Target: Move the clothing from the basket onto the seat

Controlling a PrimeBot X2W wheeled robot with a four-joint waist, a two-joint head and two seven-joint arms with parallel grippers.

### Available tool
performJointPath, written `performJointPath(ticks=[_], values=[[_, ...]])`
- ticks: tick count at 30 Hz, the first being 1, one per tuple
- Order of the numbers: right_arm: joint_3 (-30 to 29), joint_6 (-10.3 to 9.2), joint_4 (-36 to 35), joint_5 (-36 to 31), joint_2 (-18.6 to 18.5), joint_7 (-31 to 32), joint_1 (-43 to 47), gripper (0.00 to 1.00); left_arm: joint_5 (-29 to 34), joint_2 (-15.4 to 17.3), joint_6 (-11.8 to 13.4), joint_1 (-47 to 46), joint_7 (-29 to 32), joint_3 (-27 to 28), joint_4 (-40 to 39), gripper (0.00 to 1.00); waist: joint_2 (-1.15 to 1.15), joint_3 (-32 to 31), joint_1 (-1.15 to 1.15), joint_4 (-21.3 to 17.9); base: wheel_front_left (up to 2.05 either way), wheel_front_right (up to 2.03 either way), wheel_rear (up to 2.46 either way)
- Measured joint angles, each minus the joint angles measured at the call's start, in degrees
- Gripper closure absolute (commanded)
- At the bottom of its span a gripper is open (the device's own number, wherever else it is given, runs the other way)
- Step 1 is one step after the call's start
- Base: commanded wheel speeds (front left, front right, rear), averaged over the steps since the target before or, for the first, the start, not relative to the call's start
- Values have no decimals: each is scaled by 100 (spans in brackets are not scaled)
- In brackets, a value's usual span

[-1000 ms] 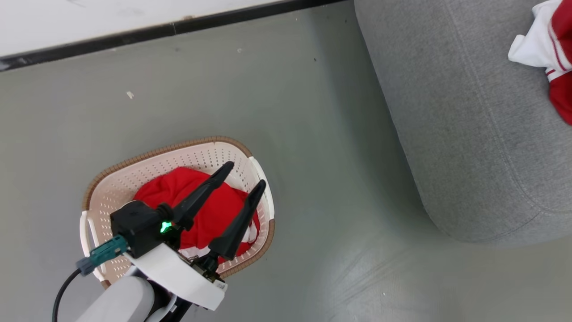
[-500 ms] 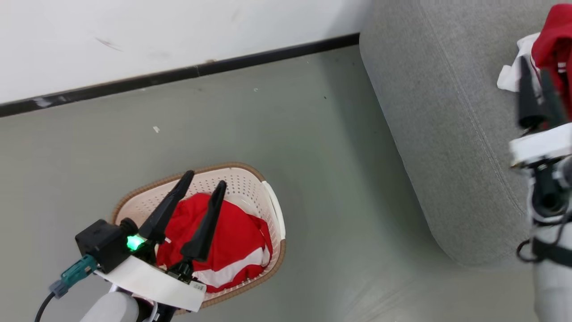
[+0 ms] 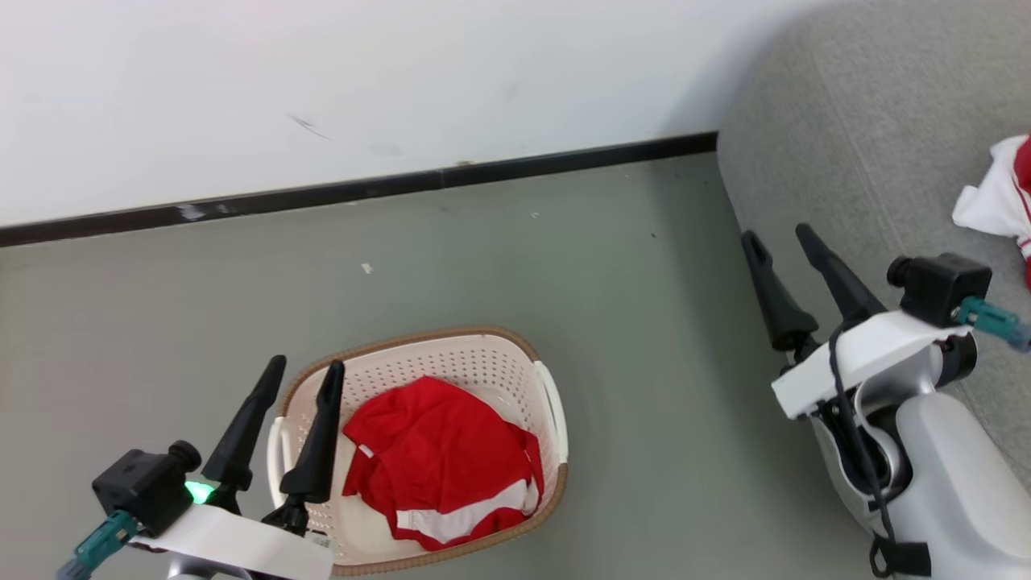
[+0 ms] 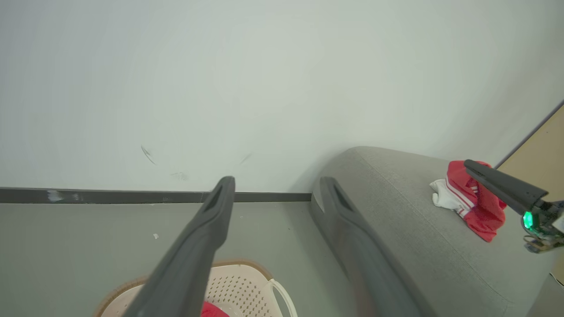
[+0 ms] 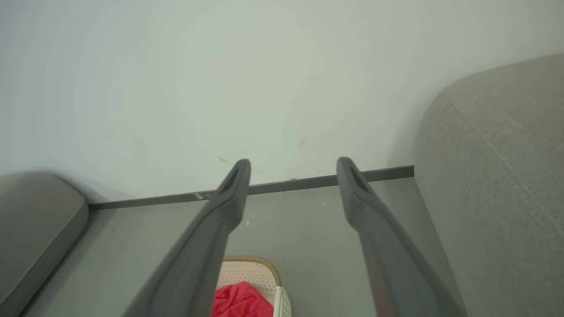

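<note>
The cream basket [image 3: 475, 364] stands on the floor with a red and white piece of clothing [image 3: 443, 459] crumpled inside. My left gripper [image 3: 306, 369] hovers over the basket's left rim, open and empty. My right gripper [image 3: 777, 235] is open and empty beside the front edge of the grey seat [image 3: 846, 153]. Another red and white piece of clothing [image 3: 995, 201] lies on the seat at the far right. The left wrist view has my left gripper [image 4: 277, 180] above the basket [image 4: 246, 281], and the clothing [image 4: 471, 200] on the seat [image 4: 387, 211]. In the right wrist view my right gripper [image 5: 294, 162] stands clear of the basket [image 5: 276, 281].
A white wall with a black skirting strip [image 3: 362, 189] runs behind the grey floor [image 3: 628, 338]. A second grey cushion [image 5: 35, 211] sits at the left of the right wrist view. Open floor separates basket and seat.
The head camera has tilted up and turned. My left gripper has drawn back from over the red clothing to the basket's left rim. My right gripper has left the clothing on the seat, empty.
</note>
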Motion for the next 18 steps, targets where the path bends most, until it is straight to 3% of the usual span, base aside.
performJointPath(ticks=[5,8,18], values=[[338,0,18,-453,-242,-194,208,0,125,-113,66,132,0,323,-11,0,0,-189,0,253,0,0,0],[716,0,71,-1054,-553,-399,368,0,287,-140,65,252,-15,399,10,0,0,-332,0,451,0,0,0],[713,1,525,-1195,-382,-632,1112,0,408,-233,-71,481,-15,433,221,0,0,-666,0,841,0,0,0]])
